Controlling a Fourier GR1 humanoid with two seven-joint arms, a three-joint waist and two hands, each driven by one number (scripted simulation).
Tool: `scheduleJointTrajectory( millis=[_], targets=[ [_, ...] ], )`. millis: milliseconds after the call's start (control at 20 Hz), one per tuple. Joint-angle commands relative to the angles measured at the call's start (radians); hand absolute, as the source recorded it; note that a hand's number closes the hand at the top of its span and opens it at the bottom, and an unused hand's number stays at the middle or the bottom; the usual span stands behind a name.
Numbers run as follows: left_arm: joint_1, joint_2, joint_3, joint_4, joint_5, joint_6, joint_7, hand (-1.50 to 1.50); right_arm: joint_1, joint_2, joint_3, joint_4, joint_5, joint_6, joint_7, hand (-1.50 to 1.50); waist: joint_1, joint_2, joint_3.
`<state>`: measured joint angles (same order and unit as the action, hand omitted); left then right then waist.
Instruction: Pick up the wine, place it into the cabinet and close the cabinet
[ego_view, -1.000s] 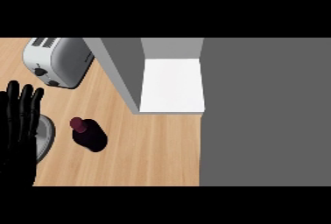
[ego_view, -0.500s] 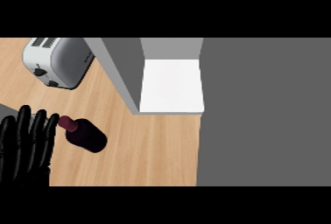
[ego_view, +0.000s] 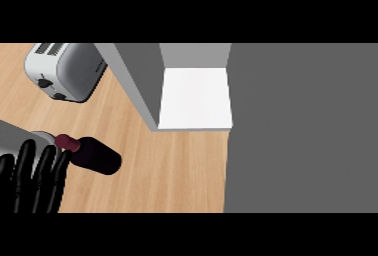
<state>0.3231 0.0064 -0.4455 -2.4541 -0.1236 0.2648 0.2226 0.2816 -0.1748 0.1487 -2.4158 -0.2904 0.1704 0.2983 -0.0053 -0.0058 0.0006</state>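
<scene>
The wine bottle (ego_view: 97, 156) is dark purple with a red cap (ego_view: 68, 142). It is tipped to the left on the wooden counter (ego_view: 177, 170) at the lower left. My left hand (ego_view: 33, 177) comes in from the lower left with straight fingers pointing up, and its fingertips (ego_view: 63, 159) sit right beside the bottle's neck, on its left. The hand is open and holds nothing. The cabinet stands open, showing a white shelf (ego_view: 196, 97) at the middle top. My right hand is out of view.
A silver toaster (ego_view: 66, 70) stands at the top left. A grey rounded object (ego_view: 18, 137) lies partly under my left hand. The cabinet's grey side wall (ego_view: 136, 80) and a wide grey panel (ego_view: 303, 125) flank the shelf.
My left hand has come down from the left edge and moved right, up to the bottle's neck. The bottle has tipped to the left.
</scene>
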Motion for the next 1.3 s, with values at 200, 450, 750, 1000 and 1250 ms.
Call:
scheduleJointTrajectory(
  millis=[200,450,750,1000,1250],
  targets=[
    [0.075,0.060,-0.067,-0.180,-0.078,0.026,0.055,-1.50,0.007,-0.002,0.029,-0.244,-0.031,-0.085,0.148,-1.50,0.009,-0.004,-0.001],
    [0.060,0.054,-0.101,-0.187,-0.116,0.085,0.071,-1.50,0.047,0.006,0.080,-0.273,-0.003,-0.103,0.146,-1.50,-0.003,-0.009,0.000],
    [0.065,0.085,-0.094,-0.205,-0.131,0.127,0.053,-1.50,0.002,-0.015,0.071,-0.260,-0.001,-0.113,0.152,-1.50,0.000,-0.009,0.000],
    [0.102,0.112,-0.071,-0.211,-0.094,0.152,0.003,-1.50,0.011,-0.014,0.087,-0.252,0.011,-0.114,0.130,-1.50,0.002,-0.008,0.000],
    [0.035,0.090,-0.007,-0.084,-0.103,0.205,-0.045,-1.50,0.025,-0.031,0.052,-0.255,-0.032,-0.106,0.129,-1.50,-0.010,-0.001,0.000]
  ],
)
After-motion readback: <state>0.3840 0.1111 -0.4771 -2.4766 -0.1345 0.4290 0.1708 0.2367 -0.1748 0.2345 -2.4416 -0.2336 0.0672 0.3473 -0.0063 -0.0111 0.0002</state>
